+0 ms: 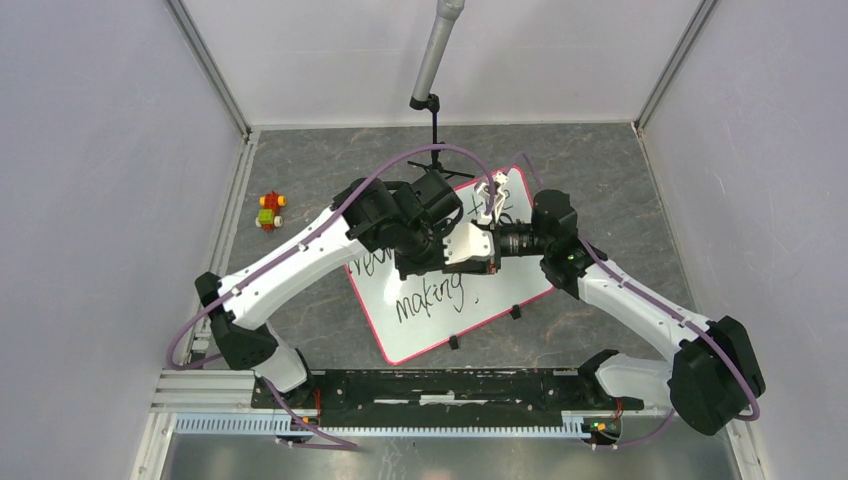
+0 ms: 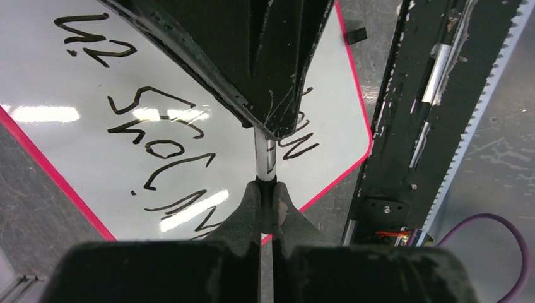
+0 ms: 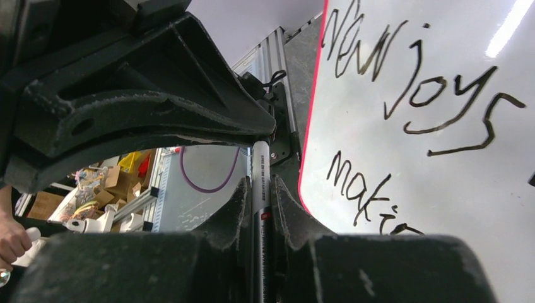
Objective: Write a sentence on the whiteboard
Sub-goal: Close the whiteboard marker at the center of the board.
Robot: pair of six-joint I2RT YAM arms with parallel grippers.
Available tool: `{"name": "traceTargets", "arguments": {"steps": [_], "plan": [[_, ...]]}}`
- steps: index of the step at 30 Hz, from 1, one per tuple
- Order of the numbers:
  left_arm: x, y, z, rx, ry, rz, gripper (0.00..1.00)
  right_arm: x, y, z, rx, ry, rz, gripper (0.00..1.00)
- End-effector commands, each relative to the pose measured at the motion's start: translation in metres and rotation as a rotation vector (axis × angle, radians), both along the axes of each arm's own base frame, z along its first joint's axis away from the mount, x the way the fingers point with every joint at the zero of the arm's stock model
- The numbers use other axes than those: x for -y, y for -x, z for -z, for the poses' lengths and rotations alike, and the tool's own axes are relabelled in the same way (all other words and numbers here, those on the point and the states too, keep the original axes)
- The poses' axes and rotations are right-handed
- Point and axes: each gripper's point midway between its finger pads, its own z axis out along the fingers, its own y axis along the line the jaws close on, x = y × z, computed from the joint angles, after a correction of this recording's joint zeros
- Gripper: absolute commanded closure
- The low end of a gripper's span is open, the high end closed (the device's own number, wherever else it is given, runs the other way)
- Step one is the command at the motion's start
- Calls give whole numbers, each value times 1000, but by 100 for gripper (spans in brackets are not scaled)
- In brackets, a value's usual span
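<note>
The whiteboard (image 1: 430, 335) lies tilted on the grey table, pink-rimmed, partly covered by both arms. The sentence (image 1: 432, 297) is in black handwriting; "New joys" and "makin" (image 3: 435, 95) read in the right wrist view, and the same strokes (image 2: 164, 132) appear upside down in the left wrist view. A marker (image 3: 260, 167) with a grey, printed barrel spans between the two grippers above the board. My right gripper (image 3: 260, 184) is shut on its barrel. My left gripper (image 2: 266, 184) is shut on its black end (image 2: 266, 158). The two meet nose to nose (image 1: 488, 246).
A small red, yellow and green toy (image 1: 269, 211) sits on the table at the far left. A grey pole and black stand (image 1: 435, 110) rise behind the board. Black clips (image 1: 516, 312) sit on the board's near edge. The black base rail (image 1: 430, 385) runs along the front.
</note>
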Motion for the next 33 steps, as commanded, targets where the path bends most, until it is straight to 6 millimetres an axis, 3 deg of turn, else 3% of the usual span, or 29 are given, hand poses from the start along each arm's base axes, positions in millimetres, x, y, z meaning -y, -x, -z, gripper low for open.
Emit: {"name": "traceTargets", "arguments": {"steps": [1,5,7,10,13,18,23,28,33], "plan": [[29,-16,-13,59,84,-74,98,-7,-16,-14,44,-22,58,100],[40,-23,-17,83,97,-95,98,-7,-17,-12,31,-21,59,100],[39,-25,-19,91,100,-99,92,-6,-17,-12,38,-22,58,100],[33,-13,-25,59,110,-62,75,-1,-20,-14,37,-28,63,100],[22,-6,-30,41,126,-44,47,7,-27,-19,43,-46,85,100],[-5,-17,-54,14,238,-108,25,13,-28,-30,71,-72,94,100],[-30,-29,-49,132,237,-149,21,14,-22,-40,93,-93,63,100],[-34,-42,-43,198,223,-175,23,12,-8,-51,74,-134,11,100],[-26,-42,-35,188,223,-124,28,9,-1,-52,60,-137,-14,100]]}}
